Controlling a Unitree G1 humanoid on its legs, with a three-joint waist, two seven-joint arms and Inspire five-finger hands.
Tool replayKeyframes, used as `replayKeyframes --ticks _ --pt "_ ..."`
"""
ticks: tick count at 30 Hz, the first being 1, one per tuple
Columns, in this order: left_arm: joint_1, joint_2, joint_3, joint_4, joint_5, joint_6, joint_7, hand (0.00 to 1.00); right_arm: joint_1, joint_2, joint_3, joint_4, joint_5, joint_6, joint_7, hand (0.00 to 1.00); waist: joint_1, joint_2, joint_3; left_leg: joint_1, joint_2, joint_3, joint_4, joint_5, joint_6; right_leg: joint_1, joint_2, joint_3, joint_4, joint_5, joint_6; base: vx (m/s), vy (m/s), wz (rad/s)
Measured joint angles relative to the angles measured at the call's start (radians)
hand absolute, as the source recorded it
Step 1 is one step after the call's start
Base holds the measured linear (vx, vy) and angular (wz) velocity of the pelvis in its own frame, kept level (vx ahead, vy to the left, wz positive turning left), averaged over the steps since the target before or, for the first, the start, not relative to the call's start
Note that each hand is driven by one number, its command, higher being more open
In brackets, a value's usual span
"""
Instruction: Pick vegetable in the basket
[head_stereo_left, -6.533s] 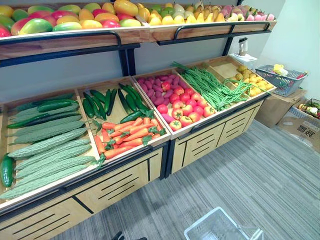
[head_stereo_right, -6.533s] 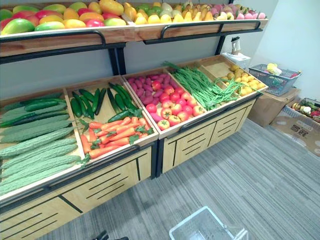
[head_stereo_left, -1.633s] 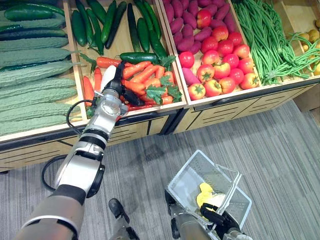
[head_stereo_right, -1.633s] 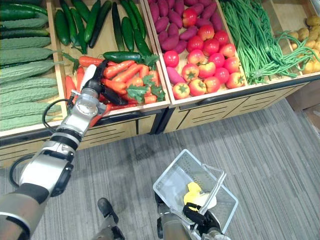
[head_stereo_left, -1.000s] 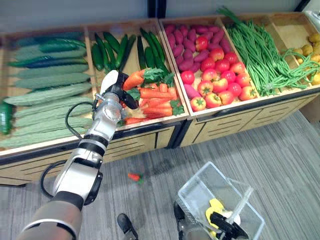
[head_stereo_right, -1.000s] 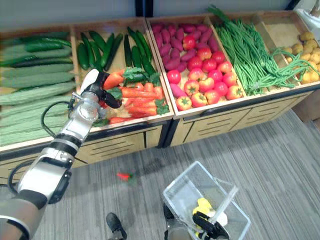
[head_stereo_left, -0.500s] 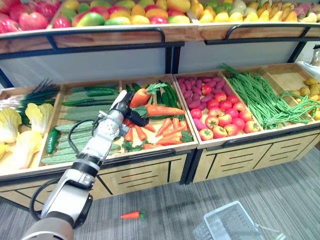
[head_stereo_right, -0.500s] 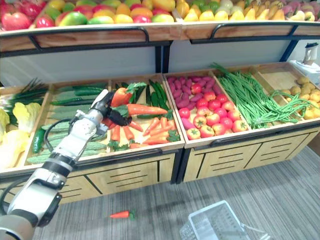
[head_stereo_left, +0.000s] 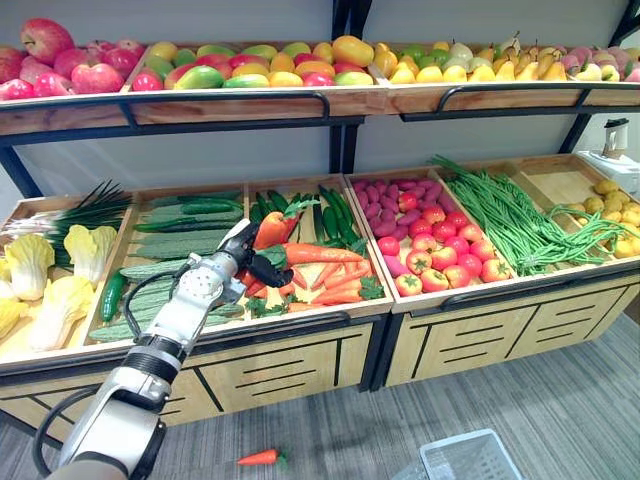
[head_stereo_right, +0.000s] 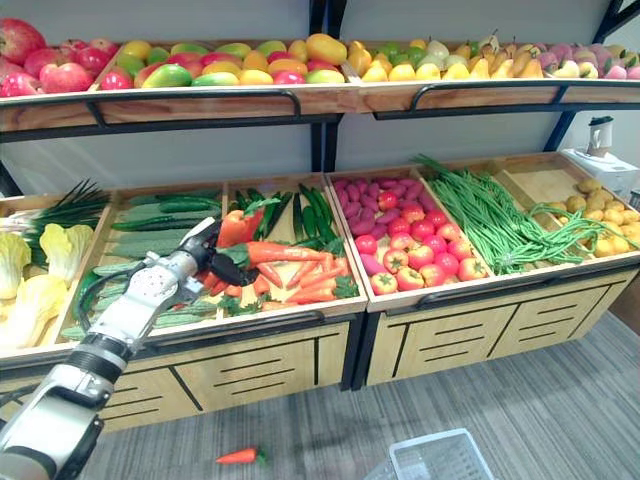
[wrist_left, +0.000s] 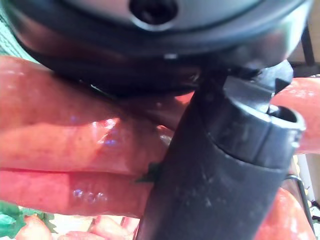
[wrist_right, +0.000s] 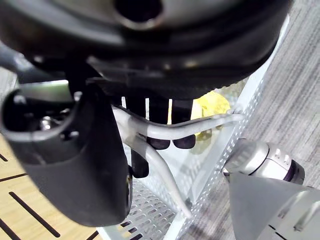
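Note:
My left hand (head_stereo_left: 232, 268) hovers over the carrot bin (head_stereo_left: 335, 285), shut on orange carrots. One carrot (head_stereo_left: 273, 229) with a green top sticks up from the fist, and a long carrot (head_stereo_left: 325, 254) points right. In the left wrist view the carrots (wrist_left: 65, 140) press against the palm under the thumb (wrist_left: 220, 170). My right hand (wrist_right: 75, 165) is curled round the white handle (wrist_right: 165, 131) of the clear basket (head_stereo_left: 470, 462), which sits low at the bottom right. A yellow item (wrist_right: 212, 107) lies inside it.
A loose carrot (head_stereo_left: 262, 458) lies on the grey floor before the stand. Neighbouring bins hold cucumbers (head_stereo_left: 335, 210), bitter gourds (head_stereo_left: 180, 243), tomatoes (head_stereo_left: 440, 262), green beans (head_stereo_left: 510, 215) and cabbage (head_stereo_left: 30, 270). A fruit shelf (head_stereo_left: 250, 100) overhangs the bins.
The view has tilted up, so the upper shelf shows now. My left hand has lifted the carrots clear of the bin and still holds them. One carrot has dropped to the floor.

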Motion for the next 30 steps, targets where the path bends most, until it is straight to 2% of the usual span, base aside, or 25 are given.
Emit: replayKeyframes --ticks 4,6,8,10,12,13,14,15,16,20,23,26,29,30 --pt "0.0 0.004 -0.003 -0.026 -0.041 0.001 0.001 0.0 -0.003 -0.004 -0.001 0.03 0.022 0.001 -0.008 0.0 -0.021 -0.003 -0.005 0.001 -0.002 -0.001 0.0 -0.002 -0.002 -0.009 0.002 0.013 0.014 -0.015 0.001 -0.02 0.02 -0.02" --pt "0.0 0.019 -0.019 -0.057 -0.063 0.002 0.005 0.0 -0.005 -0.007 -0.002 0.037 0.039 0.001 -0.008 0.0 -0.026 -0.005 -0.006 0.007 -0.002 0.018 0.001 -0.002 -0.003 -0.022 0.01 0.052 0.012 -0.014 0.003 -0.01 0.01 -0.34" --pt "0.001 0.023 -0.026 -0.088 -0.089 0.016 0.025 0.0 -0.012 -0.014 -0.004 0.039 0.039 0.0 -0.001 0.0 -0.028 -0.011 -0.008 0.035 -0.006 0.034 0.007 -0.017 -0.022 -0.028 0.024 0.132 0.011 -0.012 0.004 0.01 0.012 -0.84" --pt "0.004 0.042 -0.024 -0.113 -0.107 0.025 0.051 0.0 -0.04 -0.034 -0.01 0.04 0.038 -0.001 0.016 0.0 -0.019 -0.016 -0.011 0.077 -0.01 -0.028 0.008 -0.053 -0.04 -0.046 0.042 0.226 0.01 -0.001 0.007 0.07 0.033 -1.36" --pt "-0.001 0.049 -0.012 -0.147 -0.112 0.023 0.076 0.0 -0.079 -0.047 -0.044 0.035 0.038 -0.005 0.027 0.0 -0.031 -0.029 -0.003 0.073 -0.012 -0.065 0.093 -0.131 -0.036 -0.059 0.049 0.312 0.013 0.018 0.022 0.08 0.046 -1.33" --pt "0.002 0.047 -0.012 -0.165 -0.128 0.023 0.078 0.0 -0.089 -0.056 -0.048 0.031 0.038 -0.004 0.027 0.0 -0.027 -0.041 0.005 0.057 -0.003 -0.148 0.193 -0.203 -0.027 -0.058 0.06 0.364 0.017 0.029 0.02 0.02 0.035 -1.14" --pt "0.001 0.044 -0.012 -0.169 -0.138 0.023 0.078 0.0 -0.09 -0.06 -0.046 0.022 0.038 -0.001 0.028 0.0 -0.023 -0.038 0.008 0.043 0.004 -0.202 0.247 -0.246 -0.027 -0.058 0.069 0.385 0.02 0.03 0.023 0.0 0.065 -1.33" --pt "0.002 0.043 -0.012 -0.189 -0.146 0.023 0.078 0.0 -0.09 -0.067 -0.041 -0.01 0.038 0.0 0.033 0.0 -0.019 -0.024 0.023 0.023 0.013 -0.288 0.33 -0.319 -0.042 -0.058 0.09 0.425 0.032 0.032 0.027 -0.04 0.13 -1.16" --pt "0.001 0.042 -0.012 -0.222 -0.15 0.023 0.078 0.0 -0.084 -0.072 -0.041 -0.04 0.038 0.0 0.038 0.0 -0.019 -0.013 0.036 0.022 0.017 -0.302 0.374 -0.373 -0.052 -0.059 0.101 0.458 0.04 0.032 0.039 -0.07 0.204 -1.08" --pt "0.002 0.04 -0.016 -0.346 -0.15 0.021 0.068 0.0 -0.011 -0.039 -0.024 -0.176 0.039 0.001 0.04 0.0 -0.014 -0.027 0.058 0.024 0.005 -0.222 0.455 -0.44 -0.025 -0.066 0.082 0.511 0.045 0.032 0.047 -0.07 0.169 -0.53" --pt "0.002 0.048 -0.016 -0.407 -0.162 0.014 0.059 0.0 0.041 -0.038 0.011 -0.306 0.038 0.005 0.045 0.0 -0.005 -0.029 0.066 0.031 0.001 -0.169 0.484 -0.47 -0.011 -0.079 0.06 0.504 0.039 0.034 0.043 -0.03 0.12 -0.51" --pt "0.002 0.06 -0.015 -0.456 -0.16 0.012 0.022 0.0 0.079 -0.04 0.013 -0.42 0.029 0.036 0.056 0.0 0.011 -0.034 0.071 0.06 0.007 -0.129 0.476 -0.48 -0.006 -0.09 0.022 0.374 0.052 0.043 0.027 0.02 0.083 -0.34" --pt "0.003 0.083 -0.014 -0.493 -0.157 0.002 -0.002 0.0 0.09 -0.051 0.013 -0.496 0.031 0.041 0.064 0.0 0.013 -0.031 0.071 0.066 0.015 -0.125 0.459 -0.477 -0.018 -0.11 0.032 0.354 0.075 0.047 0.036 0.08 0.01 -0.08" --pt "0.008 0.089 -0.014 -0.511 -0.158 0.0 -0.003 0.0 0.102 -0.064 0.014 -0.571 0.031 0.052 0.064 0.0 0.014 -0.018 0.072 0.074 0.021 -0.126 0.439 -0.469 -0.031 -0.11 0.04 0.342 0.069 0.052 0.044 0.13 -0.025 -0.04"
